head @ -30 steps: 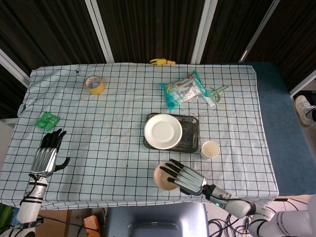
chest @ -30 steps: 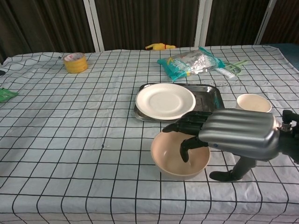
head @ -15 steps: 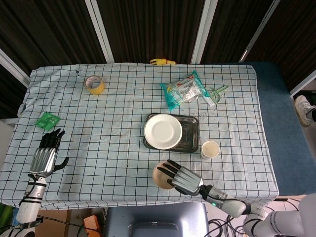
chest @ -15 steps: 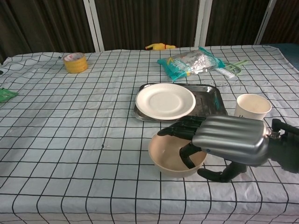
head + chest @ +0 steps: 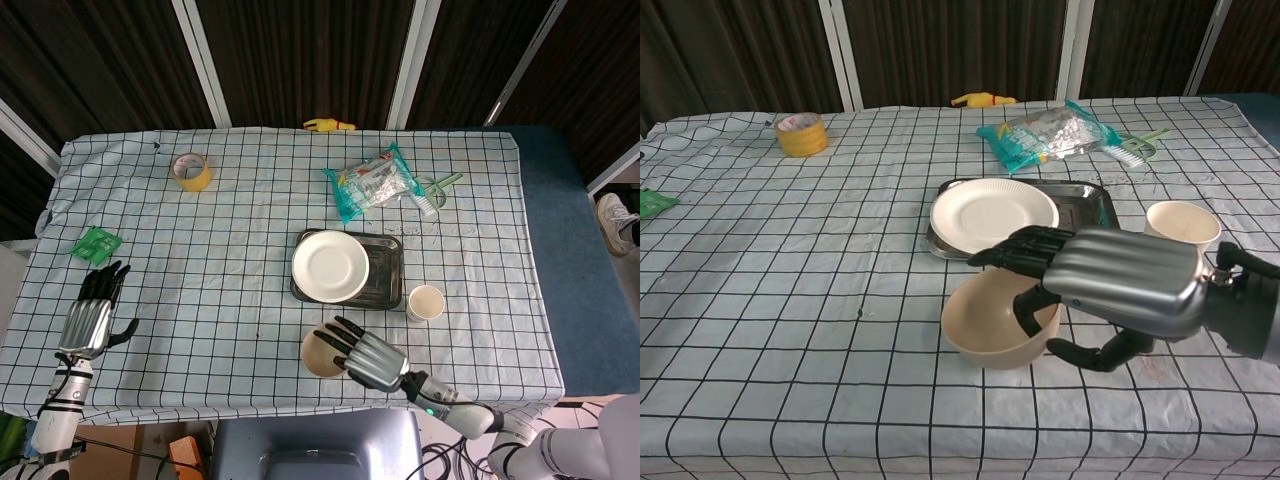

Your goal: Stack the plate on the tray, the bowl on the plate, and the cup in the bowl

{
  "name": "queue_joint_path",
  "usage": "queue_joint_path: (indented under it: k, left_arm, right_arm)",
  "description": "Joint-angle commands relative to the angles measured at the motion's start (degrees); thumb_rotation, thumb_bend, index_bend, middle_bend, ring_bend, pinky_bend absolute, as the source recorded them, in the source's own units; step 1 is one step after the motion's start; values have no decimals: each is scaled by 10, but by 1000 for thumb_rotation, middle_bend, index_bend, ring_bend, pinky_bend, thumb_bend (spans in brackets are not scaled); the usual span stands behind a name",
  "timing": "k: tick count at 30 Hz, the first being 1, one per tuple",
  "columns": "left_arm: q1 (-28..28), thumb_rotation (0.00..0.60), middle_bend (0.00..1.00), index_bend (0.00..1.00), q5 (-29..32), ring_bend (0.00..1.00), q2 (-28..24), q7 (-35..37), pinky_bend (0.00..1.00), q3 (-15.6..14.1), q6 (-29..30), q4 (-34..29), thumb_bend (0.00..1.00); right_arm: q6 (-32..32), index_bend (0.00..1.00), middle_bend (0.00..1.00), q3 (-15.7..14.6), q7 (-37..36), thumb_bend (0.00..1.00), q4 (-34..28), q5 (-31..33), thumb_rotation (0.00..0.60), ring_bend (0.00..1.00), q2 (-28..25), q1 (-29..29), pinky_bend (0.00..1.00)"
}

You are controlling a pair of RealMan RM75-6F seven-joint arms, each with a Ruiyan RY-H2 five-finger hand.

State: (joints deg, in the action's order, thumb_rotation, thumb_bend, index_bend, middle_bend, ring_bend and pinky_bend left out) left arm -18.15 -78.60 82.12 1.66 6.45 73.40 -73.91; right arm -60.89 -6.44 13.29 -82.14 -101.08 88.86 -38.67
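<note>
Beige bowl (image 5: 997,325), lower centre of the chest view, has slid left and a little back on the table since a second ago, pinched at its rim by the right hand (image 5: 1110,292). White plate (image 5: 994,216) already sits on the tray (image 5: 1095,205); bowl goes next. Left hand (image 5: 92,312) idles open at lower left.

No words or numbers can be read anywhere. The shiny snack bag (image 5: 1052,131) has print on it, too blurry to read.
</note>
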Motion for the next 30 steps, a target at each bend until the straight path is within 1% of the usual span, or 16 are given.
queue_joint_path:
  k: [1,8,14,17,20,24,30]
  left_arm:
    - [1,600,0,0,0,0,0,0,0,0,2,0,315]
    - [3,600,0,0,1,0,-2,4,0,2,5,1,314]
    - [5,600,0,0,2,0,-3,8,0,2,6,4,315]
    - [8,600,0,0,4,0,-5,12,0,2,7,5,315]
    - [9,600,0,0,4,0,-7,15,0,2,8,7,314]
    - [13,600,0,0,2,0,-10,20,0,1,12,8,314]
    - [19,600,0,0,1,0,-14,31,0,1,18,11,312]
  right_arm:
    - [-12,675,4,10,-1,463,6,0,600,0,6,4,0]
    - [-33,724,26,43,-9,463,7,6,600,0,17,0,0]
    - [-47,738,41,76,-6,463,24,15,600,0,38,-9,0]
    - [-51,738,49,100,6,463,49,25,600,0,60,-17,0]
    - [-47,741,54,124,17,464,87,37,600,0,86,-32,0]
    - [-44,738,54,160,39,464,151,59,600,0,125,-53,0]
    - [-36,732,54,195,51,463,233,92,600,0,167,-80,0]
